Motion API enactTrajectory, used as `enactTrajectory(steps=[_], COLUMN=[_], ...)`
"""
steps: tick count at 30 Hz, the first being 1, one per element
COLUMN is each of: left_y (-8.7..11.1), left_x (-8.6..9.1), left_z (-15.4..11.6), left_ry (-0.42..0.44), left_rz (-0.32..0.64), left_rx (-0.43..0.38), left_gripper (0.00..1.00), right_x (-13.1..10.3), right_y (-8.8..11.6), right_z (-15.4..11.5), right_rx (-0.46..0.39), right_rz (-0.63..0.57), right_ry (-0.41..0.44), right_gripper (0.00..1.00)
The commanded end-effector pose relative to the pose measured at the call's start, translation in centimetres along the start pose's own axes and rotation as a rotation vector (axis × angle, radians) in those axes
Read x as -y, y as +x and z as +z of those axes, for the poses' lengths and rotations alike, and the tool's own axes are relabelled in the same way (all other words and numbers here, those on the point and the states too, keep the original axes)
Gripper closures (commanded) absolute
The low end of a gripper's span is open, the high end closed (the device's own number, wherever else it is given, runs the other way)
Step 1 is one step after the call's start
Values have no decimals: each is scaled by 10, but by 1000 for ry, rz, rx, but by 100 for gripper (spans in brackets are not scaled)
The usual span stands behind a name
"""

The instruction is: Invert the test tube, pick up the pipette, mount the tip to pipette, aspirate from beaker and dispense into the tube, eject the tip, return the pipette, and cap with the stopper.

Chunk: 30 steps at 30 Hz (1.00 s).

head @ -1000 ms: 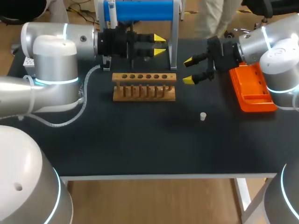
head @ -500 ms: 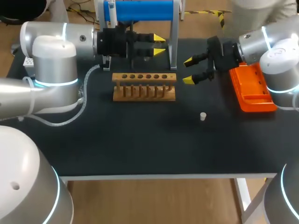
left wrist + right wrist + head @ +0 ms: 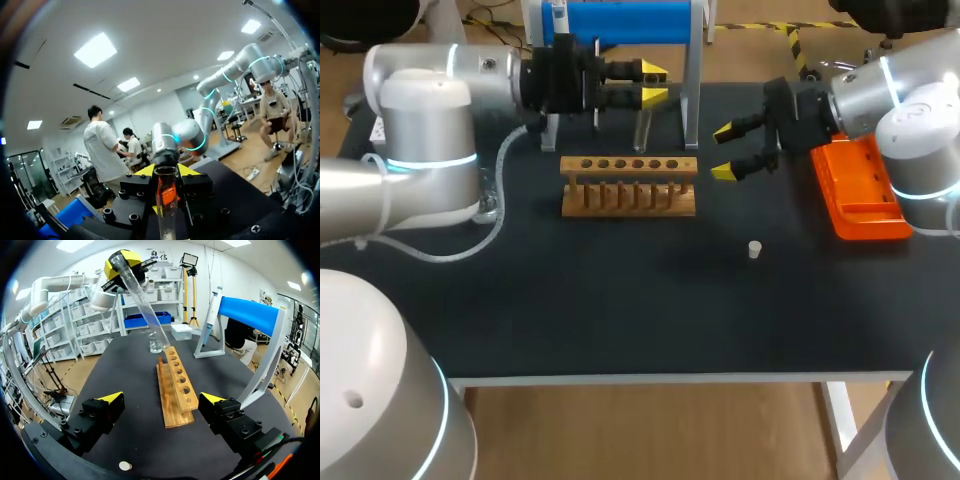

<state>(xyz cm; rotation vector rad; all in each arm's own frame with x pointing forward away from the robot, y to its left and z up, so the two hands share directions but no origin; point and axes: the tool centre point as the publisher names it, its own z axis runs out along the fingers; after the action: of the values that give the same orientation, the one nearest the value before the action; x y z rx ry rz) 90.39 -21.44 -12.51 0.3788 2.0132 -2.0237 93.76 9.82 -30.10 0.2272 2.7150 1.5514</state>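
- The left gripper (image 3: 655, 84) is up above the table (image 3: 620, 310), behind the wooden rack (image 3: 629, 186).
- Its two yellow fingers pinch the test tube (image 3: 642, 128) from both sides, so it holds the tube tight.
- The tube is see-through and tilted. It points down from the fingers toward the table.
- In the right wrist view, the low end of the tube is near the little beaker (image 3: 156, 344), past the far end of the rack. I cannot tell if they touch.
- The right gripper (image 3: 724, 151) is wide apart and holds nothing. It is beside the rack, near the orange tray (image 3: 860, 195).
- The pipette (image 3: 212, 315) hangs on the blue stand (image 3: 625, 20) at the back of the table.
- The small white stopper (image 3: 754, 249) sits alone on the table, well apart from the rack.
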Motion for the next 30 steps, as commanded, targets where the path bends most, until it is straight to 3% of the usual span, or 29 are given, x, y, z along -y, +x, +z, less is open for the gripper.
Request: enactTrajectory(steps=[1,7,26,30], left_y=[-10,-17,-22,-22], left_x=[-7,-12,-15,-15], left_z=[-2,-5,-7,-7], left_ry=[18,48,36,36], left_rz=[-32,-81,-90,-90], left_rx=[-16,2,-2,-2], left_gripper=[100,100,100,100], right_x=[0,0,0,1], right_y=[0,0,0,4], right_z=[0,0,0,3], right_rx=[0,0,0,44], right_rz=[0,0,0,20], right_ry=[1,1,1,15], right_gripper=[0,0,0,0])
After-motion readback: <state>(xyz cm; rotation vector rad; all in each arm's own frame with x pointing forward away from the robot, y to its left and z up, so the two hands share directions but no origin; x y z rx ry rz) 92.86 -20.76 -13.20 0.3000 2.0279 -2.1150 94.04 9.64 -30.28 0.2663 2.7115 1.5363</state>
